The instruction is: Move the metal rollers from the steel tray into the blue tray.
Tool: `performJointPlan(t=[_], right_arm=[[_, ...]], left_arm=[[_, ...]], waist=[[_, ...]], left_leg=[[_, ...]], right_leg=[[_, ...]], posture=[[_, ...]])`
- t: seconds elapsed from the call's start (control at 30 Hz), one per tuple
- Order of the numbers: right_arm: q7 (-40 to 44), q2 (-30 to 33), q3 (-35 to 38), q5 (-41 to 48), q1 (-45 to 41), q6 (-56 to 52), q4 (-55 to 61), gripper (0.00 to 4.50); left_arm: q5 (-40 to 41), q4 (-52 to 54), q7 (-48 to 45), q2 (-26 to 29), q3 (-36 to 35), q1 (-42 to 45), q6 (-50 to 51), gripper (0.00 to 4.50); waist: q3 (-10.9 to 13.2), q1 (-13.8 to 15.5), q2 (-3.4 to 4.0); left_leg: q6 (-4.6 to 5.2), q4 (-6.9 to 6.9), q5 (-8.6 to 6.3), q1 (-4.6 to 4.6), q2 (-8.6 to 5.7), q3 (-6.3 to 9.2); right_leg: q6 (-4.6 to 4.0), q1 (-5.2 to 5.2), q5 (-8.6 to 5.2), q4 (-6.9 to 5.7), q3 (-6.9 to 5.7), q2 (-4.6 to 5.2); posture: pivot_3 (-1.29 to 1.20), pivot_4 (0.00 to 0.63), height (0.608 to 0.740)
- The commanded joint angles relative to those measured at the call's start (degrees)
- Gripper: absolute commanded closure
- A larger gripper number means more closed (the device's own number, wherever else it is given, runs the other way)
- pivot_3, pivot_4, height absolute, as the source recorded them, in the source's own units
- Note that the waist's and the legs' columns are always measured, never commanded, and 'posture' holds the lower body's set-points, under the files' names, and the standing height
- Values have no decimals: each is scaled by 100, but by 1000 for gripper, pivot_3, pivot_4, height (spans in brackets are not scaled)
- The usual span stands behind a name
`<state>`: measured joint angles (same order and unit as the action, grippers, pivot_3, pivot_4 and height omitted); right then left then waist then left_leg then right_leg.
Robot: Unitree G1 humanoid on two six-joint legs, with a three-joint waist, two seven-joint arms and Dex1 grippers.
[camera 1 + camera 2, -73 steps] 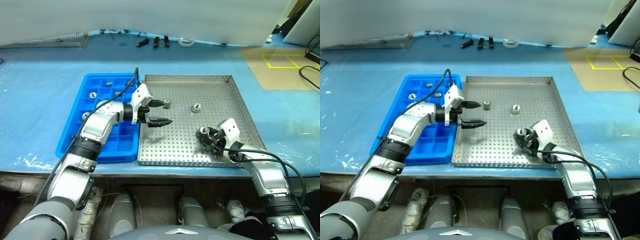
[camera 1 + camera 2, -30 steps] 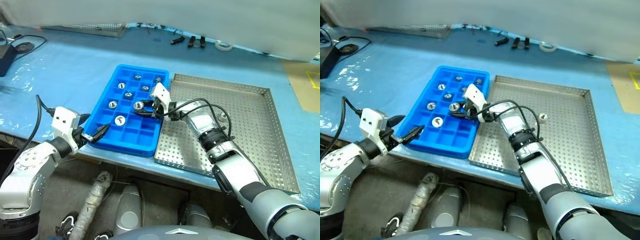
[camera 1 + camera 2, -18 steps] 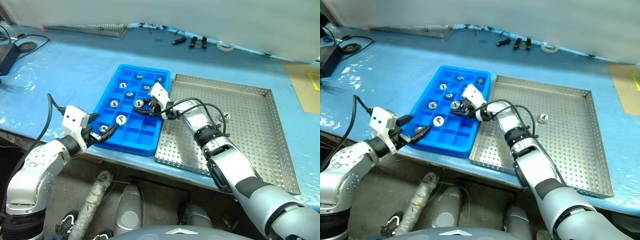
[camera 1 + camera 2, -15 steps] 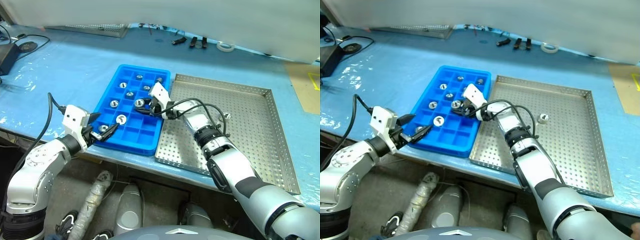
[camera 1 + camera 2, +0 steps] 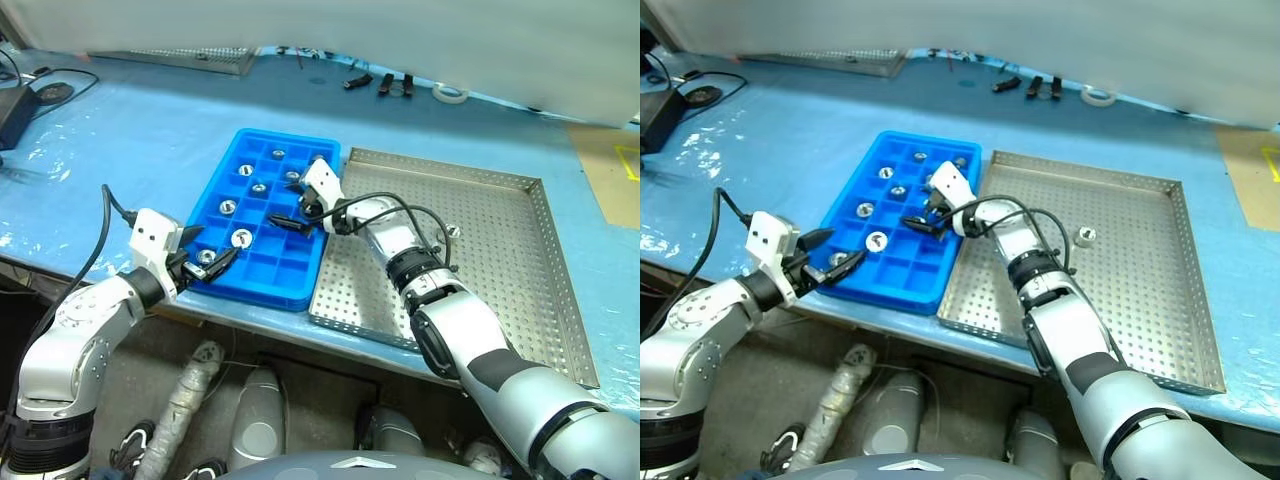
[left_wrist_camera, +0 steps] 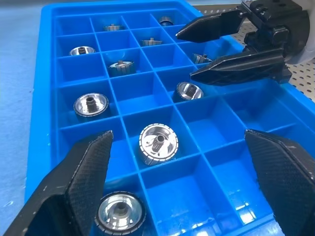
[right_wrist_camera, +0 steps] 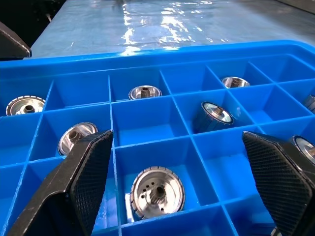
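Note:
The blue tray lies left of the steel tray on the blue table. Several metal rollers sit in its compartments. One roller lies on the steel tray's perforated floor. My right gripper hangs open over the blue tray's right-hand columns, nothing between its fingers. A roller sits in the compartment just below it. My left gripper is open at the tray's near left corner, holding nothing, with a roller in the cell in front of it.
Black tools and a tape roll lie at the table's far edge. A cable and a dark object are at the far left. The blue tray's near side is close to the table's front edge.
My right gripper has opened over the blue tray, and the roller it held now lies in a compartment below. My left gripper has edged toward the tray's near corner.

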<state>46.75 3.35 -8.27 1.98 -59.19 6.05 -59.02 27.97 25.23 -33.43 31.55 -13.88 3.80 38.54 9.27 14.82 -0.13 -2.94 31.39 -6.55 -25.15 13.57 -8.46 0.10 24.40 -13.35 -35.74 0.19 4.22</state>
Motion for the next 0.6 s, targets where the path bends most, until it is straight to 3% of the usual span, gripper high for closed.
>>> performJointPlan(t=[0.03, 0.3, 0.6], right_arm=[[-86, 157, 214, 75, -183, -14, 298, 46], [-720, 992, 521, -15, 208, -628, 1530, 46], [-1748, 1945, 1039, -112, 1558, -1544, 3889, 46]], left_arm=[[25, -84, -119, 63, 121, 256, -172, 0], [-165, -1118, -553, -195, 996, 1335, -553, 0], [-488, -2509, -1279, -707, 1822, 2573, -1101, 0]], waist=[[0, -17, 0], [4, -254, 6], [3, -773, 5]], left_leg=[[-3, 1, 2, -1, 1, 0], [-30, 43, 18, -7, 4, -2], [-31, 57, 20, -3, 3, -6]], right_leg=[[0, 0, 0, 0, -1, 0], [3, -9, 2, -13, 0, 0], [33, -17, 19, -15, 8, -3]], posture=[[338, 150, 740], [154, 150, 740], [-49, 150, 740]])
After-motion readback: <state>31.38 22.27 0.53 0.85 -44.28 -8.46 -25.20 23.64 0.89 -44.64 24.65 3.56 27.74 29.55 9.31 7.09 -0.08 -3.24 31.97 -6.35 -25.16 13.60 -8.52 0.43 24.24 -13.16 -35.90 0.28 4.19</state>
